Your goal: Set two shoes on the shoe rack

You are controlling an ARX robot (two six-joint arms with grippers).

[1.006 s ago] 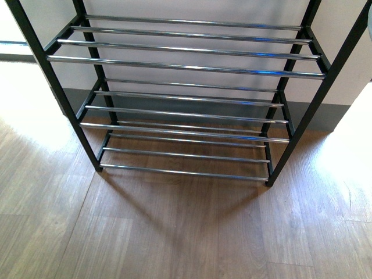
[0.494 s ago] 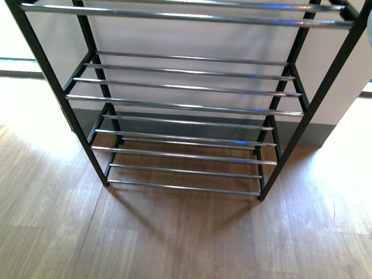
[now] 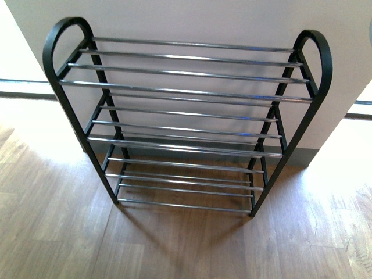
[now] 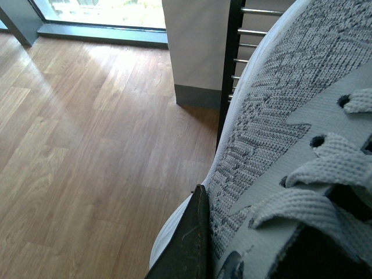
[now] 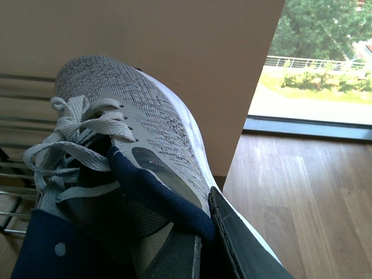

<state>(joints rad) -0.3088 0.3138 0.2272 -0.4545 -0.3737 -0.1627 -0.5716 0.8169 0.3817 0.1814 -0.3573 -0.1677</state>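
One shoe [image 4: 273, 110] tight in the left hand [image 4: 250, 250], its twin [image 5: 139, 116] in the right hand [image 5: 203, 250].

The shoe rack [image 3: 186, 91] now shows smaller and sits lower in the front view than a second ago. Its arched ends and top tier, cut off earlier, are visible.
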